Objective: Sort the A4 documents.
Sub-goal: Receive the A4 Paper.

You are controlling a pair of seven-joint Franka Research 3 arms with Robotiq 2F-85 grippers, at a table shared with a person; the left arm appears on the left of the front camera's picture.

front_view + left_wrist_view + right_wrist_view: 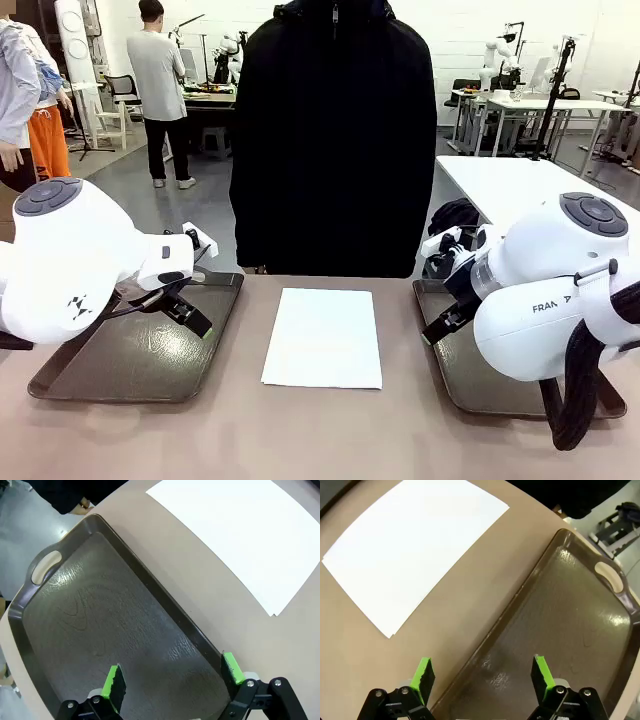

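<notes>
A4 documents [323, 337]: we see them mid-frame on the table [200, 440].
Left gripper [172, 671]: spread wide, empty — above lower-left tray [110, 360].
Right gripper [482, 669]: spread wide, empty — over lower-right tray [450, 370] edge.

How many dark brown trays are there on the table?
2. The left tray lies below the left gripper. The right tray is partly hidden behind the right arm. The A4 documents lie between them.

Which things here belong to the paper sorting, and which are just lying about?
Job: A4 documents, mid-table; left tray and right tray, likely destinations; left tool and right tool, both open.
Lying about: black bag by the white table behind.
</notes>
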